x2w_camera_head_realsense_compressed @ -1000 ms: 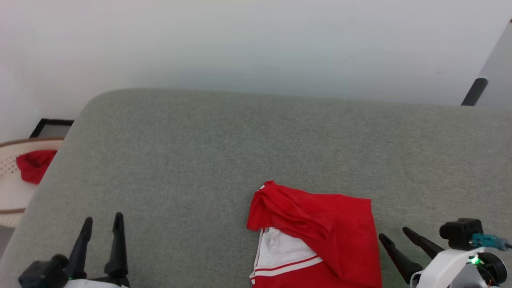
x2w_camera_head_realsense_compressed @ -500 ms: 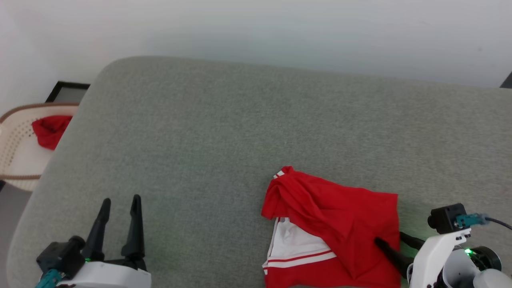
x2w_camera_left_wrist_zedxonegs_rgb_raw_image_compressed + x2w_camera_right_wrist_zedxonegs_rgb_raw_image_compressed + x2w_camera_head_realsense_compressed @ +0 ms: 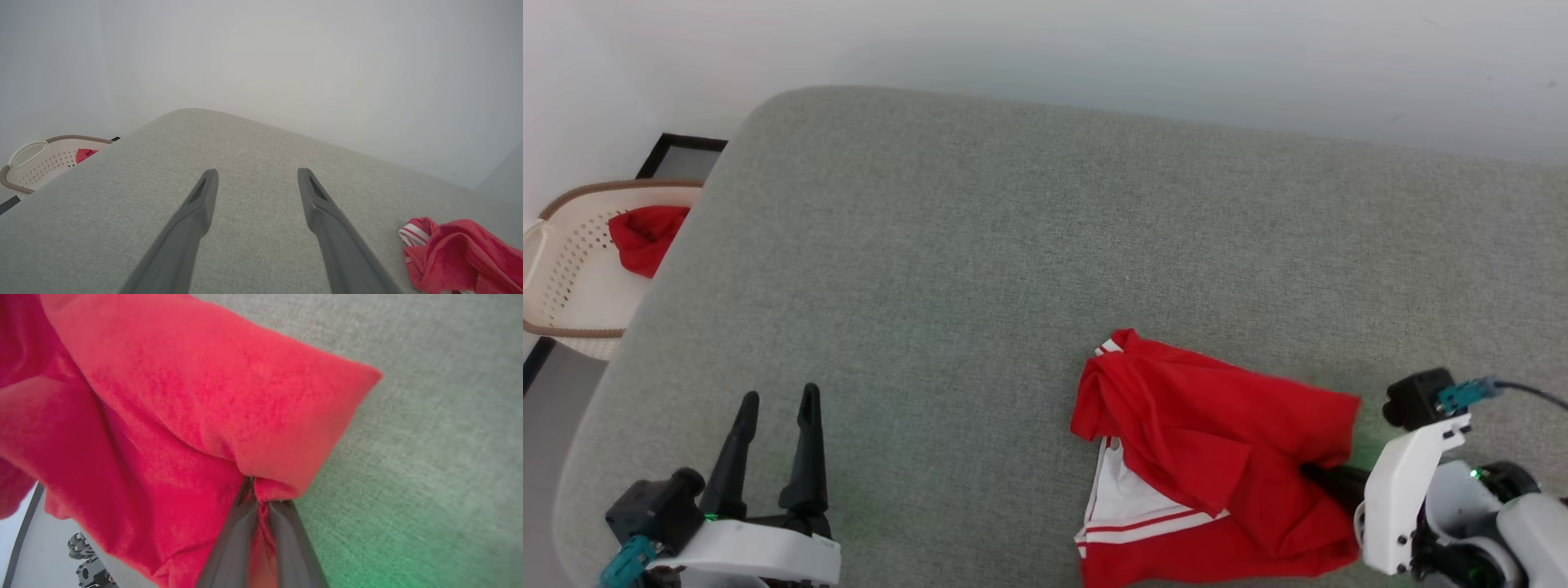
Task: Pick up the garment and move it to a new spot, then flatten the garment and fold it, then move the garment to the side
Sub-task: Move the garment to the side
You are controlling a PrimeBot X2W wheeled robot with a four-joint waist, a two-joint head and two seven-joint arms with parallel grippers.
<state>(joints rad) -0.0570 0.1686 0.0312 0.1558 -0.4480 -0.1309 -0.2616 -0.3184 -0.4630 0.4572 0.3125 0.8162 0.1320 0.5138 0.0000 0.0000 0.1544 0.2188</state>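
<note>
The right gripper [image 3: 261, 498] has its two dark fingers pressed together on a fold of the red shirt [image 3: 1217, 457], pinching the cloth at the shirt's right edge. In the right wrist view the red fabric bunches just past the fingertips and drapes away to their left. The shirt lies crumpled on the grey cushion [image 3: 1013, 245] and spreads leftward from that gripper. A white panel and red-and-white striped trim show at its near left side. Whether the pinched fold is lifted off the cushion cannot be told.

The left gripper [image 3: 778, 400] stands well apart from the shirt, off to its left, with its fingers spread wide over bare cushion. Further left of that gripper, past the cushion's edge, a pale basket [image 3: 564, 278] holds a small red cloth [image 3: 645, 237].
</note>
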